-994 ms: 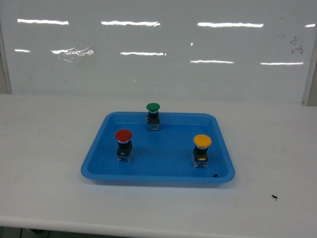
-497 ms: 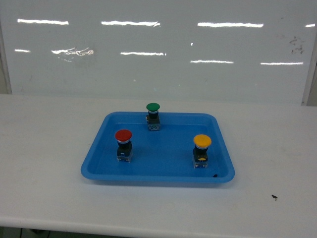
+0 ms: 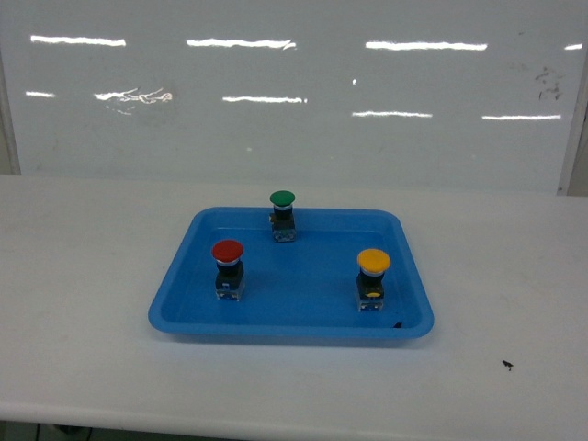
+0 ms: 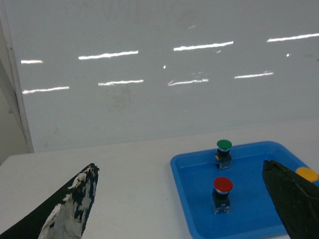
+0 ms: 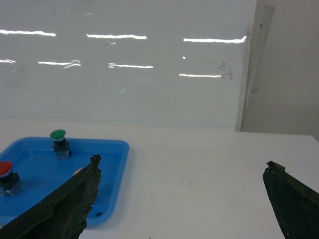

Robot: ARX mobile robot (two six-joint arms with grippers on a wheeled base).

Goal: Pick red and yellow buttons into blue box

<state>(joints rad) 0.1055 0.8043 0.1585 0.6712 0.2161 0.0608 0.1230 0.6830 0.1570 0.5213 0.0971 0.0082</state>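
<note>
The red button point(image 3: 228, 252) stands upright at the left of a shallow blue tray point(image 3: 276, 325), and the yellow button point(image 3: 374, 263) stands at its right. The blue box is this tray. Neither gripper shows in the head view. In the left wrist view my left gripper point(image 4: 180, 165) is open and empty, well short of the red button point(image 4: 223, 185); the yellow button point(image 4: 306, 174) peeks past its right finger. My right gripper point(image 5: 183, 161) is open and empty over bare table to the right of the tray point(image 5: 109, 149), with the red button point(image 5: 4, 169) at the left edge.
A green-capped button point(image 3: 282, 199) stands at the back of the tray. The white table point(image 3: 83, 276) stretches wide on both sides, with a glossy white wall behind it. A small dark speck point(image 3: 506, 364) lies on the table at the front right.
The head view has shifted very slightly; the tray and the buttons stand where they were.
</note>
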